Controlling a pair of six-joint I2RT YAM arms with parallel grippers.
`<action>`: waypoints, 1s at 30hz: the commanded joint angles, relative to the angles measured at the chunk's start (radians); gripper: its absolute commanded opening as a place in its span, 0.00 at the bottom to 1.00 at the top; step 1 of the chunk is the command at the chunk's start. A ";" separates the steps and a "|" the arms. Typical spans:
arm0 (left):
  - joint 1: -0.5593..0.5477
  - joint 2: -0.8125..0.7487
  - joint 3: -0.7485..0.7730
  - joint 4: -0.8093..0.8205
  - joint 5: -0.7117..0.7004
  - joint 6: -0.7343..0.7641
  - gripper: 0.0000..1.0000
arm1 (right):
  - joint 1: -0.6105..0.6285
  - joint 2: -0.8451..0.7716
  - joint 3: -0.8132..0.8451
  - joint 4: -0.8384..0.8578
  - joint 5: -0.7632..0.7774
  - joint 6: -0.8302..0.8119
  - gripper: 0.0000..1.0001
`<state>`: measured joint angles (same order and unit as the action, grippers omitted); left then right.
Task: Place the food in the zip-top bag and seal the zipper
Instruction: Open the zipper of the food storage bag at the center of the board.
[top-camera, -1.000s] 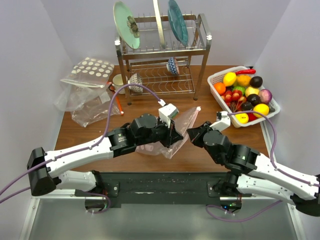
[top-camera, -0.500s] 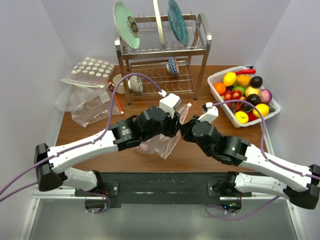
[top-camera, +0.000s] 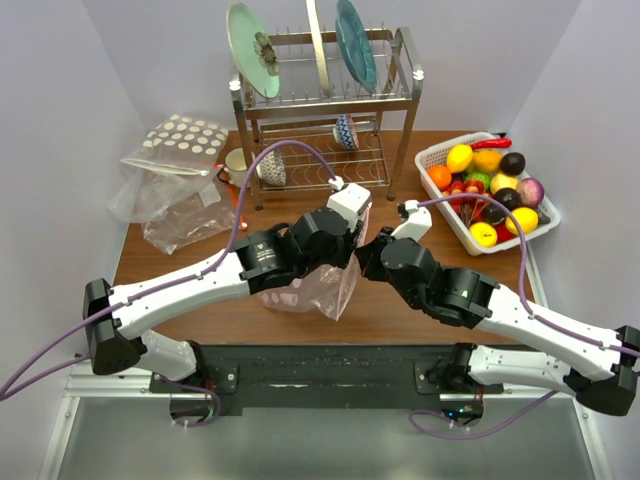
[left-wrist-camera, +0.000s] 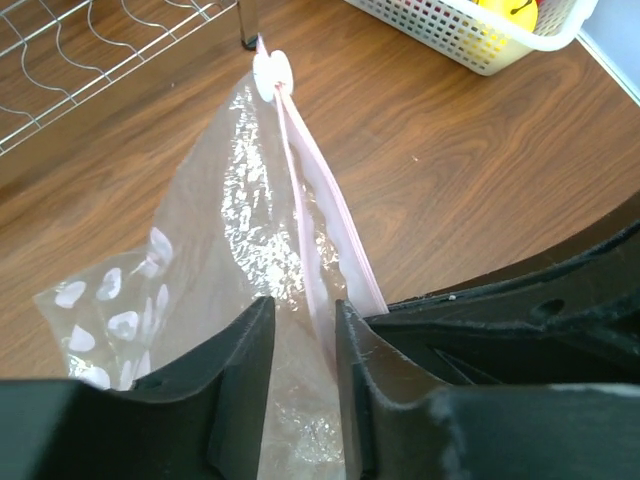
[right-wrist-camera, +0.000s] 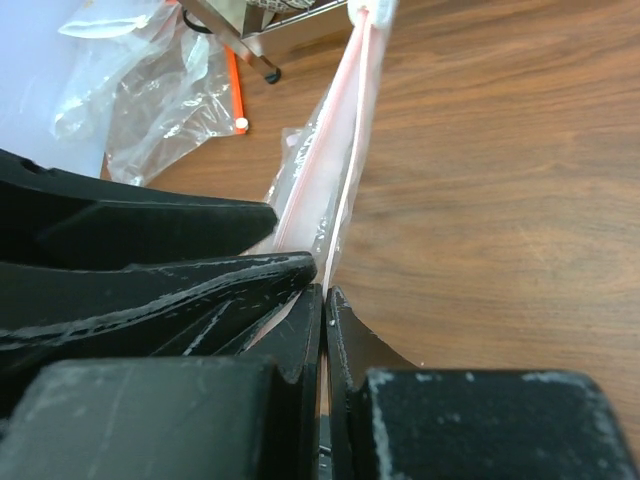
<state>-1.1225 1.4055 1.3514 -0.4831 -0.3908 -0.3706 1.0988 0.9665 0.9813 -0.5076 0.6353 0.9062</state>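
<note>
The zip-top bag (top-camera: 322, 292) hangs, see-through and pinkish, below the two grippers where they meet at mid-table. My right gripper (top-camera: 364, 260) is shut on one lip of the pink zipper (right-wrist-camera: 350, 110), pinched between its tips (right-wrist-camera: 325, 290). My left gripper (top-camera: 348, 256) stands right beside it, its jaws (left-wrist-camera: 300, 312) a narrow gap apart with bag film (left-wrist-camera: 220, 200) and the other zipper lip (left-wrist-camera: 308, 190) between them. The white slider (left-wrist-camera: 271, 72) sits at the strip's far end. The food, lemon (top-camera: 459, 157), orange and dark pieces, lies in the white basket (top-camera: 428, 158) at the right.
A metal dish rack (top-camera: 320, 100) with plates stands at the back centre. A polka-dot bag (top-camera: 185, 140) and other clear bags (top-camera: 175, 215) lie at the back left, also in the right wrist view (right-wrist-camera: 150, 90). The basket (left-wrist-camera: 470, 50) is near the slider end.
Both grippers have come together and moved slightly toward the rack. The right gripper has closed in on the bag's strip beside the left; the bag still hangs between them.
</note>
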 joint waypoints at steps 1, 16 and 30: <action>-0.007 0.039 0.069 -0.041 0.036 0.007 0.28 | 0.003 -0.022 0.045 0.029 0.013 -0.015 0.00; -0.002 0.050 0.256 -0.296 -0.059 0.042 0.00 | 0.003 -0.005 -0.062 -0.079 0.202 0.062 0.00; 0.093 0.046 0.189 -0.349 -0.178 0.146 0.00 | -0.025 0.096 -0.219 0.090 0.150 0.099 0.01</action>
<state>-1.0847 1.4620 1.5955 -0.8604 -0.5087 -0.3050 1.0897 1.0428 0.7891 -0.4656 0.7643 0.9775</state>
